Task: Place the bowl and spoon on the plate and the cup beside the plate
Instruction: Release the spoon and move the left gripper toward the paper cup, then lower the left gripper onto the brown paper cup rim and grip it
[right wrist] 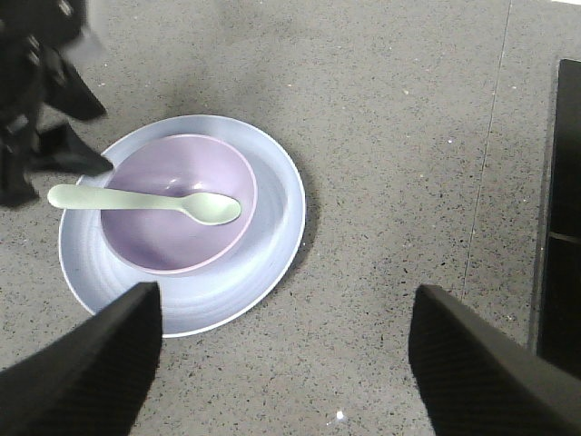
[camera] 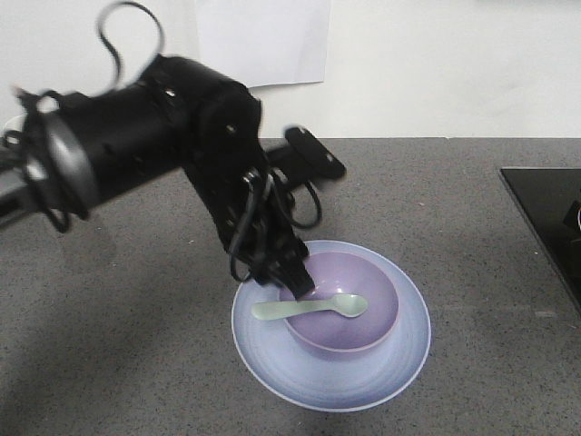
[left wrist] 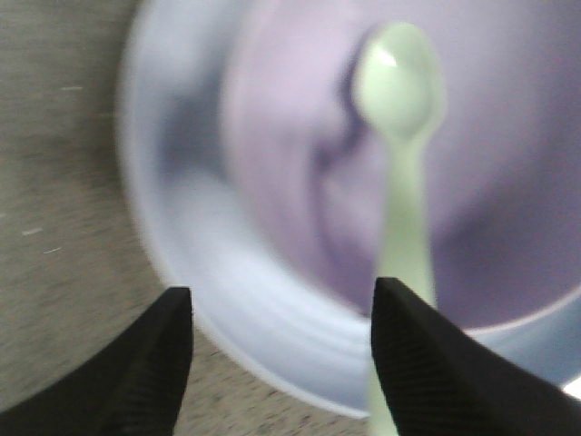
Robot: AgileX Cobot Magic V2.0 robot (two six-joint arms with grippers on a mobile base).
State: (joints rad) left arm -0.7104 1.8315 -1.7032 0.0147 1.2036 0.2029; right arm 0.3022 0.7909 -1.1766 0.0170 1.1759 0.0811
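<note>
**Two of three placements look done; where the cup stands can't be told**

You have the lavender bowl [camera: 343,304] sitting inside the pale blue plate [camera: 404,359], and the mint-green spoon [camera: 309,309] lies across the bowl, scoop over the hollow and handle resting on the near rim and jutting out over the plate. Judging from that, the bowl-and-spoon part of the task is at its end, and your step in hand is the move away from the released spoon.

Your left gripper [left wrist: 281,354] is moving just above the spoon's handle end. In the left wrist view its jaws stand spread wide with nothing between them; the handle passes just inside the right-hand finger, close to it, and whether they touch is too blurred to tell. The scoop lies ahead of the fingertips, the bowl's rim just beyond them, the plate's rim beneath.

Your right gripper [right wrist: 281,363] is well apart from the dishes, up and to one side, also spread wide and carrying nothing. From it, the plate lies ahead and to the left, with bare grey countertop [right wrist: 408,182] directly below.

I can't make out the cup for certain in any view, so I cannot tell you where it stands. Your next move, as I judge it, calls for keeping the left gripper clear of the spoon so that finger does not drag the handle and tip the spoon off the rim, then finding the cup and setting it upright beside the plate.
</note>
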